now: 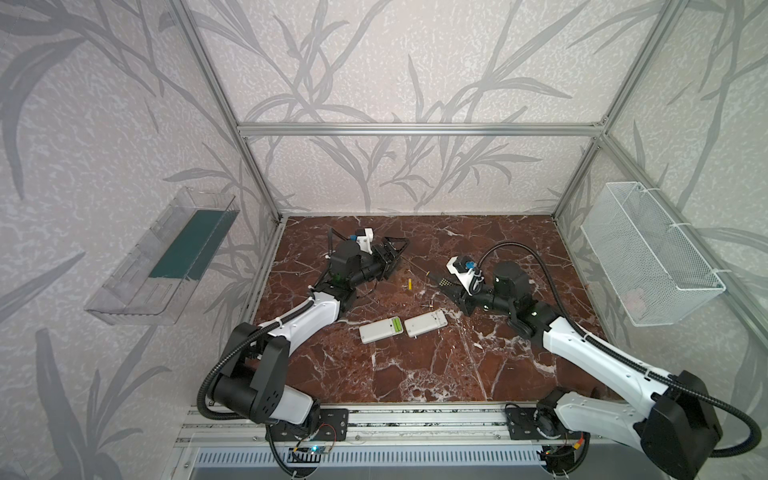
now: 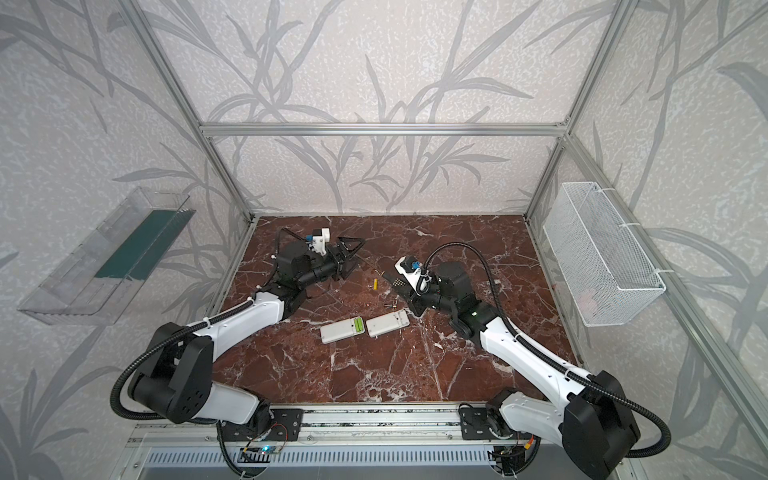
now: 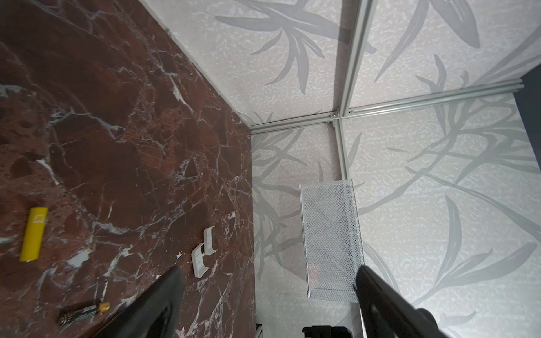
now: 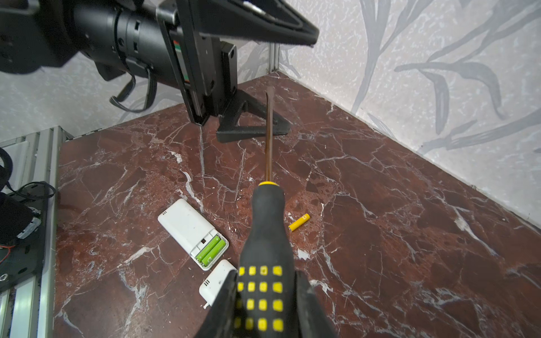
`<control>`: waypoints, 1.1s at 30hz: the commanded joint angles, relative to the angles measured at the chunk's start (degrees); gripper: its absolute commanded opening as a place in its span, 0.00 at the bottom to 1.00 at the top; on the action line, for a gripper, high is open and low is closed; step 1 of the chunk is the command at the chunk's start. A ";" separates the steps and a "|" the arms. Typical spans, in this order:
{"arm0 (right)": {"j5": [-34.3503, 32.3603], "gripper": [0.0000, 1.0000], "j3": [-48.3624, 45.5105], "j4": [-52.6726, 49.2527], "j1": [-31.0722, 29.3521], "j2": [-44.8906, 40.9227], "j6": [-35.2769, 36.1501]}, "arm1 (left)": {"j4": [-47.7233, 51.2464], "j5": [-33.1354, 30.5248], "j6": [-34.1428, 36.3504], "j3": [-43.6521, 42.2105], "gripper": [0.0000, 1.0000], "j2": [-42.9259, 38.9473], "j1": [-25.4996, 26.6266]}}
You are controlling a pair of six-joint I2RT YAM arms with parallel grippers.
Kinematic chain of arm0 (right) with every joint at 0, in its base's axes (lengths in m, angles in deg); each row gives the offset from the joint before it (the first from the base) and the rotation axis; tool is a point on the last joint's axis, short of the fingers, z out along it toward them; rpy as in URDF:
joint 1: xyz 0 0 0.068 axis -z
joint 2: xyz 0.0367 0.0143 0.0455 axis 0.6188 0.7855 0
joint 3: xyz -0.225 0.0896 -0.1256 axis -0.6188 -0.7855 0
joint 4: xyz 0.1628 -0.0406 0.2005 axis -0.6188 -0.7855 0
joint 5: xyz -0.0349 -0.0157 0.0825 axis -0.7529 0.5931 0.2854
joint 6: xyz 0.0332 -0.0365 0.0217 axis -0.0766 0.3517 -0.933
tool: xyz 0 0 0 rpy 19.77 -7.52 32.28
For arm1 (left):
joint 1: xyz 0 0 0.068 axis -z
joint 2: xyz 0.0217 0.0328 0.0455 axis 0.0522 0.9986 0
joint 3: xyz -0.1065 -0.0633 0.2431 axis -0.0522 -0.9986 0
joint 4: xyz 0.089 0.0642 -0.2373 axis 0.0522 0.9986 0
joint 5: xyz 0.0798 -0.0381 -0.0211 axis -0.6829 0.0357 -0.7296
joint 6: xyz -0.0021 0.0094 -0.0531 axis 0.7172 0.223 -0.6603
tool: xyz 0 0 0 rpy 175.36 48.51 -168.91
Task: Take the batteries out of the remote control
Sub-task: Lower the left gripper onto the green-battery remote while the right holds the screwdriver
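Two white remote controls lie side by side mid-table. The left remote control (image 1: 376,331) (image 2: 336,330) (image 4: 187,225) has its compartment open, with two light green batteries (image 1: 397,324) (image 2: 357,324) (image 4: 212,248) inside. The right remote control (image 1: 426,323) (image 2: 387,323) (image 4: 218,279) shows no cells. A yellow battery (image 1: 409,284) (image 2: 374,284) (image 3: 33,234) (image 4: 299,222) lies loose behind them. A black-and-gold battery (image 3: 83,311) lies near it. My left gripper (image 1: 399,253) (image 2: 357,254) (image 3: 269,272) is open and empty, turned on its side at the table. My right gripper (image 1: 442,283) (image 2: 398,282) (image 4: 265,281) is shut on a black-and-yellow screwdriver (image 4: 266,234).
Two white battery covers (image 3: 202,259) lie on the red marble table (image 1: 415,374). A white mesh basket (image 1: 652,253) (image 3: 330,243) hangs on the right wall, a clear tray (image 1: 162,257) on the left wall. Aluminium frame posts edge the table.
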 commanded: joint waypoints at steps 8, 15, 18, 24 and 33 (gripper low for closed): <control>-10.36 0.00 2.60 -14.37 -3.57 -5.54 3.80 | 40.89 -21.48 48.58 12.52 0.99 -7.32 -1.99; -15.18 0.00 6.81 -24.92 -6.82 -3.62 0.83 | 50.29 -24.91 80.83 12.25 0.99 -8.86 -1.64; -14.89 0.00 8.33 -28.95 -7.38 -2.23 -1.68 | 54.73 -23.59 92.36 11.64 0.99 -8.88 -1.22; -13.42 0.00 10.26 -34.23 -8.93 -0.61 -5.81 | 63.44 -23.07 108.76 9.68 0.99 -9.15 1.21; -12.44 0.00 10.22 -37.34 -9.90 1.22 -8.96 | 70.99 -23.90 117.23 3.59 0.98 -6.53 8.84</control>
